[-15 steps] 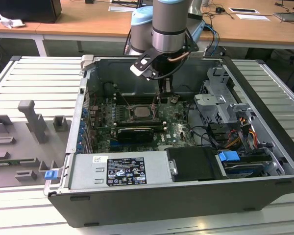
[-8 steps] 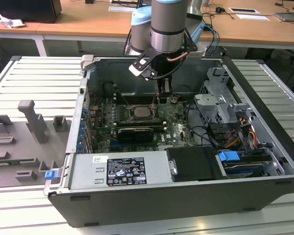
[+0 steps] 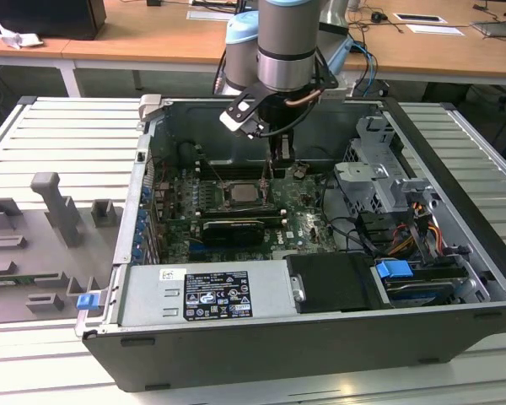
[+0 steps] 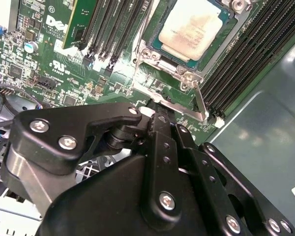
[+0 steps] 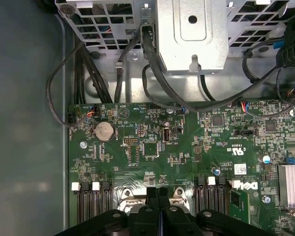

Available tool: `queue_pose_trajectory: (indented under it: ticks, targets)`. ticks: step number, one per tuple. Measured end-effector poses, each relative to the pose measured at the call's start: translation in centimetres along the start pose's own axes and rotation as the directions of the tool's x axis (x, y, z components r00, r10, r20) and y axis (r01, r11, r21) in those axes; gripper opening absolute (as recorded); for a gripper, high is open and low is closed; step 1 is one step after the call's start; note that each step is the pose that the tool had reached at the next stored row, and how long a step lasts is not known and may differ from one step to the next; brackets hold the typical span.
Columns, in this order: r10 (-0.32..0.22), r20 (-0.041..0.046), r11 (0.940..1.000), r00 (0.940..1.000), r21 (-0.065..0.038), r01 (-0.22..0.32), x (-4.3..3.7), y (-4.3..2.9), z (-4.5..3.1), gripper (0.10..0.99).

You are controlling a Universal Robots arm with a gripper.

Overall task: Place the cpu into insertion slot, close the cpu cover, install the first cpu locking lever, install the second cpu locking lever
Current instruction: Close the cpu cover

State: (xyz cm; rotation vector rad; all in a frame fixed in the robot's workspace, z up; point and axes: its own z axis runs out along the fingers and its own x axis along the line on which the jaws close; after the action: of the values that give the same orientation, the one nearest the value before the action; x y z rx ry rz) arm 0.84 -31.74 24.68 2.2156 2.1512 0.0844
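Black gripper (image 4: 156,112) up close, fingers (image 4: 160,129) pressed together around nothing visible, tips at insertion slot (image 4: 148,53) rim; cpu (image 4: 194,27) seated inside, computer case (image 3: 320,371) open.

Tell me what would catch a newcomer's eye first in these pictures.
The robot arm reaching into the open computer case dominates the exterior view. In the second wrist view, the pale cpu sits in the insertion slot, with the black gripper close over the green board beside it.

The cpu (image 4: 191,27) is showing a pale beige-silver face, the circuit board (image 5: 103,162) is showing green, the gripper (image 4: 157,112) black, and a plastic tab (image 3: 395,272) bright blue.
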Motion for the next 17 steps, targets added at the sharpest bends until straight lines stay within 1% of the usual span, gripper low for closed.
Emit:
queue_pose_trajectory:
  ticks: [17]
  targets:
    - [0.000,0.0000,1.0000,1.0000,0.000,0.000,-0.01,-0.46,-0.03,0.106]
